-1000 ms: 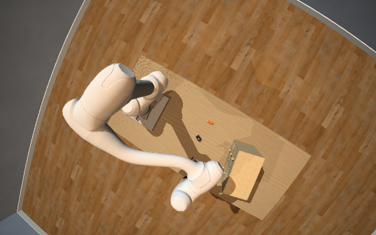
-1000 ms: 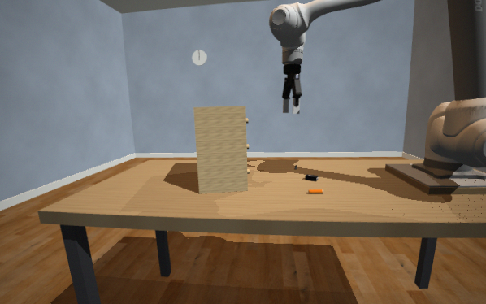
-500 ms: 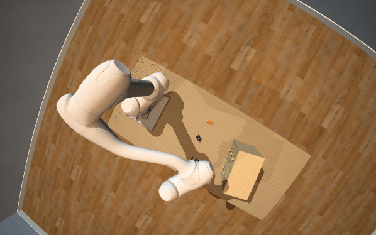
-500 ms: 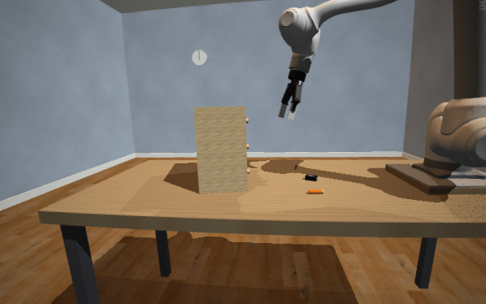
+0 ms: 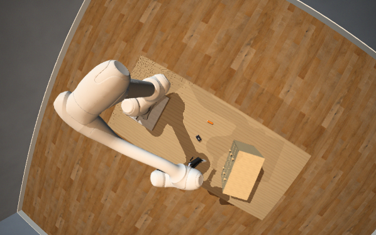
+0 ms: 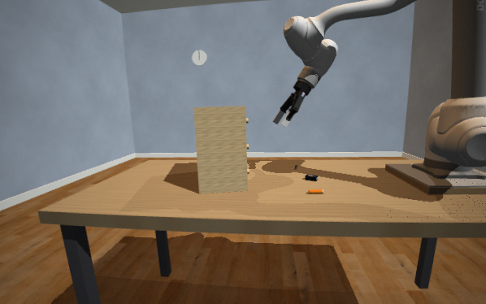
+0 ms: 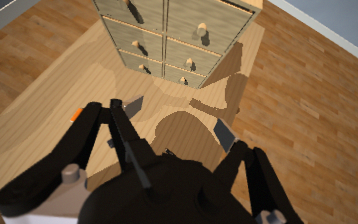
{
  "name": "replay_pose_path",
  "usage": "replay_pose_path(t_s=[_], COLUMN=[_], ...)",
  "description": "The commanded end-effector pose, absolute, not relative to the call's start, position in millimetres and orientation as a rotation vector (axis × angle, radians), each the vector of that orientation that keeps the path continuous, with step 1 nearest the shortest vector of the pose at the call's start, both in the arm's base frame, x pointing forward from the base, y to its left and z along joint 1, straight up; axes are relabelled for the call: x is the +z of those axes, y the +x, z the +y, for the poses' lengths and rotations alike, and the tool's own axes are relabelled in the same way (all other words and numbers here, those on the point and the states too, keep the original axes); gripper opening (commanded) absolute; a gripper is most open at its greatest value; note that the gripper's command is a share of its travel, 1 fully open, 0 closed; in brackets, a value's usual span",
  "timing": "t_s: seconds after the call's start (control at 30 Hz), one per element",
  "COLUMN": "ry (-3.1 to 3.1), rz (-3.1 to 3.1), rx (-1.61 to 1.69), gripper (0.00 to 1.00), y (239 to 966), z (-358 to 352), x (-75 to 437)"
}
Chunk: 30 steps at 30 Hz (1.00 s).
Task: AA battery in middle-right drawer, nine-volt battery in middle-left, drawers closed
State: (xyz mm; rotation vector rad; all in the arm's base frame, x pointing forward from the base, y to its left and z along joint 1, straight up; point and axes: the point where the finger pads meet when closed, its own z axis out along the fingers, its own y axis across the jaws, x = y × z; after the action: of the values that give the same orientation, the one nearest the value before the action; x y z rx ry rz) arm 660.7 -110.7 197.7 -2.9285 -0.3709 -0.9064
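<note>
The small chest stands upright. All its drawers look pushed in, including the middle row's left drawer and right drawer. The orange AA battery lies on the table in front of the chest. The black nine-volt battery lies near it; in the wrist view it is mostly hidden behind a finger. My gripper is open and empty, high above the table, tilted toward the chest's front and touching nothing.
A small dark thing lies on the table below the gripper. Knobs stick out of the chest's front. The robot's base plate is at the table's other end.
</note>
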Motion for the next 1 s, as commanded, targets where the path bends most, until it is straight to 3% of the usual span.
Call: replay_pose_path(t_s=[0.0, 0.97], ry=[-2.828, -2.533], rz=[-0.383, -0.345], rx=[-1.084, -1.582], gripper=[1.0, 1.0], y=[668, 699], z=[-108, -99], x=[190, 158])
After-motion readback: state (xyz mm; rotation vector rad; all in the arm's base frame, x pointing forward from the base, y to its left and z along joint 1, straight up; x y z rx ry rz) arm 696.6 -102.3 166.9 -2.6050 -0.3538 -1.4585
